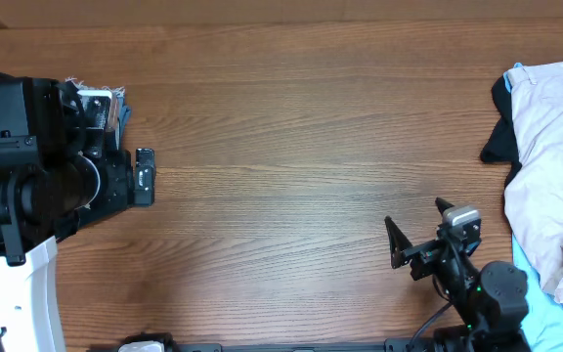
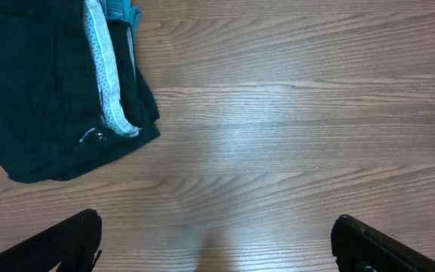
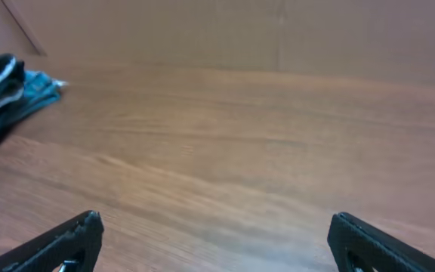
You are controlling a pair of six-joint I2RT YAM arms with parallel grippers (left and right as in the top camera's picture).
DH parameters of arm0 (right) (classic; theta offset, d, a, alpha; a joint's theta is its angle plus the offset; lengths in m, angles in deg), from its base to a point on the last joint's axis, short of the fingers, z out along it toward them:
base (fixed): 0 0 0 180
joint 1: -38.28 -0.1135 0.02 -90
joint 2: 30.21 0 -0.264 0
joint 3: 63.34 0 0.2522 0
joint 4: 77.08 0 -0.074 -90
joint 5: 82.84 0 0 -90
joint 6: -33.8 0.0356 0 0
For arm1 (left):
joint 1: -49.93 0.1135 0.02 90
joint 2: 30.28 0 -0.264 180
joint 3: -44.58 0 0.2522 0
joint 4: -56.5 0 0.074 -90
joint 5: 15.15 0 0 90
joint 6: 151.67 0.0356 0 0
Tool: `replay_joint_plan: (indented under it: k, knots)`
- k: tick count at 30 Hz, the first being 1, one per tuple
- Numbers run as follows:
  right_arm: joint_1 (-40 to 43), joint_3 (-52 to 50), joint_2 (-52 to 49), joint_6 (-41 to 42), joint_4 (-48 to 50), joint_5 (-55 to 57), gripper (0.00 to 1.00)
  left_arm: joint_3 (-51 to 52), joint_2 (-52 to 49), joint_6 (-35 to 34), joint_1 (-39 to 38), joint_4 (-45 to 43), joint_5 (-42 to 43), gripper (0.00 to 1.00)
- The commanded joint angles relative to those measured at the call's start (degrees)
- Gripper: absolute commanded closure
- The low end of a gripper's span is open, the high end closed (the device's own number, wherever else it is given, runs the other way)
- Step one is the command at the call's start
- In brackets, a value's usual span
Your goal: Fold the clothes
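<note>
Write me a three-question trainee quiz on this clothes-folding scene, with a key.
1. Which garment lies uppermost at the table's right edge?
2. True or false: the left hand and the right hand are both open and empty.
3. The black shorts lie: A) near the left hand; B) at the table's centre; C) in the right hand.
Key: 1 the cream garment; 2 true; 3 A.
</note>
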Motion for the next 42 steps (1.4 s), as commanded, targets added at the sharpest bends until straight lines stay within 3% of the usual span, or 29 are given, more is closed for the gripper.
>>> replay_joint_plan:
  k: [1, 10, 29, 33, 36, 42]
  knots:
    - [0.2, -6.0, 5.4, 0.0, 3.8, -0.8, 0.0, 0.0, -0.2, -0.7, -0.4, -0.1, -0.2, 0.0]
    - [0.2, -11.8, 9.2, 0.0, 13.4, -2.4, 0.0, 0.0, -0.2, -0.7, -0.4, -0.1, -0.2, 0.0]
    - [0.2, -11.8, 9.2, 0.0, 13.3, -2.4, 0.0, 0.0, 0.1, -0.7, -0.4, -0.1, -0.2, 0.0]
    - [0.2, -11.8, 9.2, 0.0, 13.3, -2.4, 0.0, 0.0, 1.8, -0.7, -0.4, 0.2, -3.4, 0.0]
    - [0.2, -11.8, 9.2, 0.0, 13.3, -2.4, 0.0, 1.5, 5.1, -0.2, -0.4, -6.1, -3.2, 0.0]
    - [0.2, -11.8, 9.2, 0.0, 13.3, -2.4, 0.0, 22.8, 20.0, -9.8, -0.4, -37.6, -1.0, 0.0]
